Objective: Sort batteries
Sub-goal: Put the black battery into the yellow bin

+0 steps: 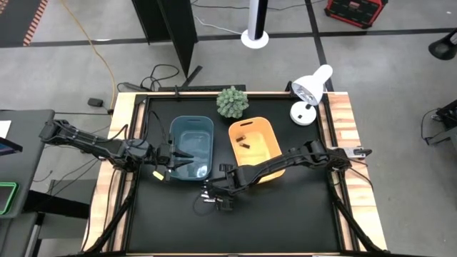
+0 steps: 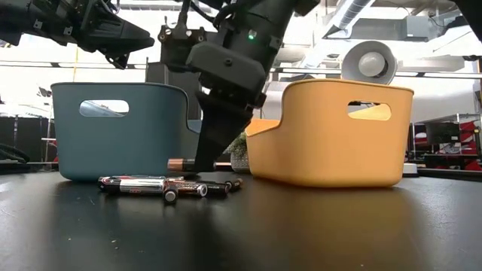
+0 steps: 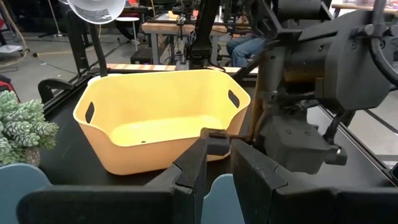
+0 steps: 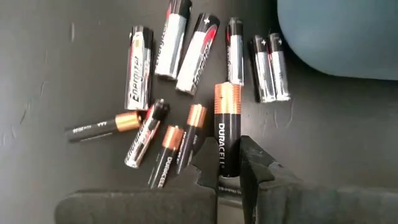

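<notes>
blue bin [image 1: 191, 146] | orange bin [image 1: 254, 147] | plant [image 1: 232, 102] | white lamp [image 1: 311, 91] | black tabletop [image 1: 285, 221]

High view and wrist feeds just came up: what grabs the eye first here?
The right gripper, low over the loose batteries on the black table in front of the blue bin, pinches a copper-topped Duracell battery. The left gripper hovers above the blue bin, holding a small dark battery. The orange bin beside it already holds a few batteries.
</notes>
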